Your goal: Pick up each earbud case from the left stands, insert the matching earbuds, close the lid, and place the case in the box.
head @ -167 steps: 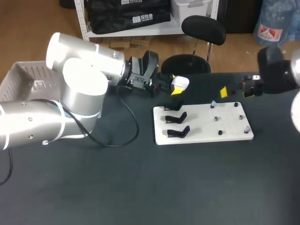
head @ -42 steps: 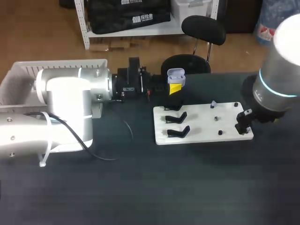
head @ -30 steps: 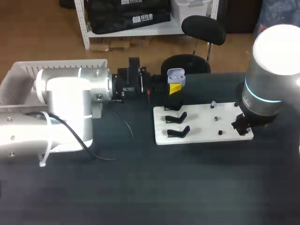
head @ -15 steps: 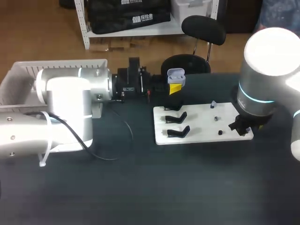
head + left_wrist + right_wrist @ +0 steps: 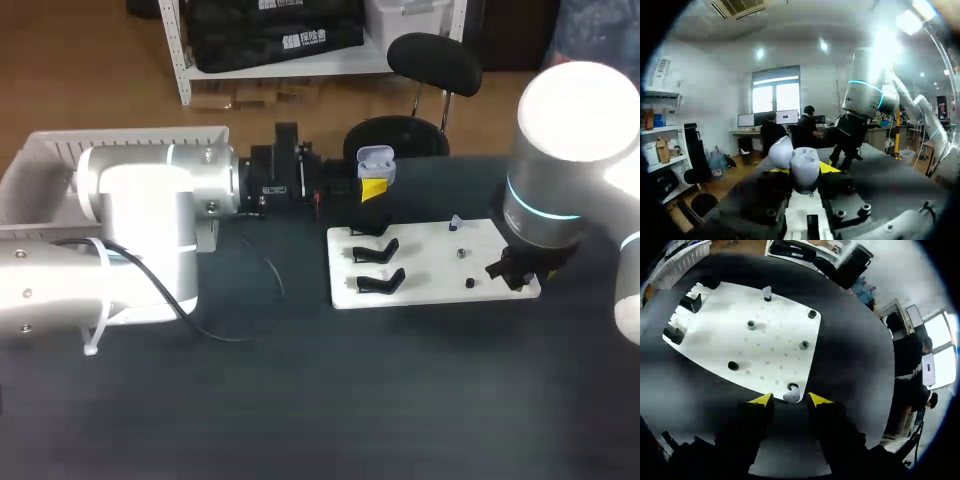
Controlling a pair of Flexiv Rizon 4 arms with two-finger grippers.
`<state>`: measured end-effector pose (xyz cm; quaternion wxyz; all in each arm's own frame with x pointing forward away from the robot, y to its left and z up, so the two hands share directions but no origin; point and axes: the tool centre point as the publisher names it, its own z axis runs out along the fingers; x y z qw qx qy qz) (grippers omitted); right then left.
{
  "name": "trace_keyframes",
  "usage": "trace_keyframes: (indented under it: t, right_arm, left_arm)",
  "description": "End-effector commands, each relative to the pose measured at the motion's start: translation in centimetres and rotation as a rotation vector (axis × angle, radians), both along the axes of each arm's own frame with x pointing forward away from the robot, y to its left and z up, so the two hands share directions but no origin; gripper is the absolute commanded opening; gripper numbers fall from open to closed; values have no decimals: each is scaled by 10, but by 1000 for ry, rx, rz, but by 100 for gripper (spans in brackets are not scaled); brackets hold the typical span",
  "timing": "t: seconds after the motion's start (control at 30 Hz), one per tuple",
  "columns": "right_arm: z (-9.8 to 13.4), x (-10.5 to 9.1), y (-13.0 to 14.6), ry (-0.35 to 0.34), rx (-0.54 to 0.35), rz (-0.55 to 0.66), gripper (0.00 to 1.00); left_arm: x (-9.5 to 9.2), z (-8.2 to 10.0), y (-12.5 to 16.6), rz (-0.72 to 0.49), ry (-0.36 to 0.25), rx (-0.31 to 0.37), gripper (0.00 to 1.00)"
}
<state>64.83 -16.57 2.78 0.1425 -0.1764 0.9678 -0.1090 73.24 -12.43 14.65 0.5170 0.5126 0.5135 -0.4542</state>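
**White earbud (image 5: 790,394) just ahead of our spread right gripper (image 5: 791,401)**

We've got the right gripper hanging over the near-right corner of the white board (image 5: 775,335). Its yellow tips are apart w/ nothing pinched btwn them. The earbud sits on its peg at that corner, just ahead of the gap and roughly centred on it. There's a tip off to either side, neither touching. So the next move looks to us like a short push fwd and down, then a squeeze.

The earbud is small, glossy and rounded. Which way its stem runs we can't tell.

Our right arm is clearly the nearer one. Our left gripper (image 5: 372,188) is well apart, beyond the board's far edge toward its left end. It's pinching the case (image 5: 375,158), which is pale w/ its lid flipped open.

A second earbud (image 5: 767,290) stands at the board's far edge. The black stands (image 5: 378,250) on the board's left side are bare.
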Motion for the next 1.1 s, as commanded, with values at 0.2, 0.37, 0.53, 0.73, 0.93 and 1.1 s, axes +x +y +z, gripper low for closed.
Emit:
trace_keyframes:
  t: [0.2,0.37,0.53,0.73,0.93,1.1]
  right_arm:
    - [-6,4,1,9,-5,-4,36]
    - [-6,5,-1,9,-1,-10,33]
    - [-7,5,-1,9,-2,-11,22]
    - [-7,6,-1,11,-2,-13,0]
    - [5,3,-2,-9,2,-20,0]
    - [32,-3,1,-18,7,-23,0]
  left_arm:
    - [0,-1,0,1,-3,-5,0]
    - [0,-1,0,1,-3,-5,0]
    - [0,-1,0,1,-3,-5,0]
    - [0,-1,0,1,-3,-5,0]
    - [0,-1,0,1,-3,-5,0]
    - [0,-1,0,1,-3,-5,0]
